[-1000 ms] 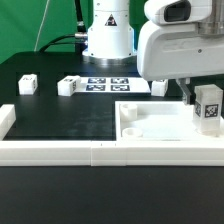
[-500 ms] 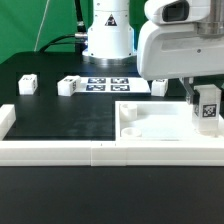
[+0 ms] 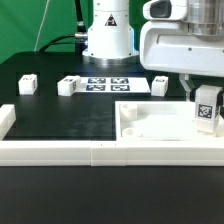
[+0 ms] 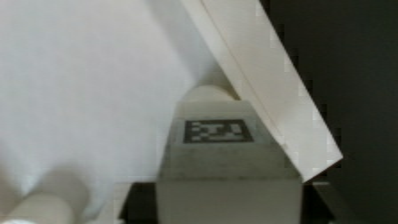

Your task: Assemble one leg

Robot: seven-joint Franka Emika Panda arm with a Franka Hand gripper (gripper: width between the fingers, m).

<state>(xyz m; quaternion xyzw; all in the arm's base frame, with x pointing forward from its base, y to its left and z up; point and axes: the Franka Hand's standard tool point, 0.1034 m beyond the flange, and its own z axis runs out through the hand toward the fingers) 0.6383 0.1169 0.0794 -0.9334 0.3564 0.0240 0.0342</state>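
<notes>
A small white leg [image 3: 207, 108] with a black-and-white tag stands upright at the corner of the large white slab [image 3: 150, 125] on the exterior view's right. My gripper [image 3: 204, 98] comes down from above and is shut on the leg. One dark finger [image 3: 188, 92] shows beside it. In the wrist view the leg [image 4: 222, 150] with its tag fills the middle, its far end against the slab [image 4: 89, 90]. The dark jaws of my gripper [image 4: 226, 205] press on both its sides.
Three more white legs lie on the black table: one [image 3: 27, 84] at the left, one [image 3: 68, 86] beside the marker board [image 3: 108, 83], one [image 3: 160, 86] behind the slab. A white rail [image 3: 60, 150] runs along the front. The robot base [image 3: 107, 35] stands at the back.
The arm's white body has turned in place in the exterior view. The leg stays in the jaws at the slab's right corner, hardly moved.
</notes>
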